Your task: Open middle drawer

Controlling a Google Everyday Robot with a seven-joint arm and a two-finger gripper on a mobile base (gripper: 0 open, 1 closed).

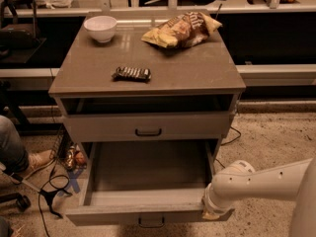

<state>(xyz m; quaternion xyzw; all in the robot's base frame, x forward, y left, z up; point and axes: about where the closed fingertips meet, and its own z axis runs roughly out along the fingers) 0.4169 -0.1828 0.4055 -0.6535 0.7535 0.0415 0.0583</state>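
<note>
Already pulled well out, the middle drawer (148,172) is found just left of the hand (211,212), which is set at its right front corner; its handle (150,224) lies further left; grip state cannot be told.

The arm (269,181) is off-white all over, a smooth, matte shell that looks like moulded plastic, tinted warm by the light. Its main link is a thick round tube, marked along the side by a few small dark dots (280,174) like screw holes. A broader pale link (306,209) fills the near right corner. At the tube's left end sits a rounded, domed joint cap (238,168), and below it a short wrist collar (213,200) with fine ring seams. The gripper (211,213) is at the arm's left tip, low in the near right; only a cream-yellow piece of it shows.
</note>
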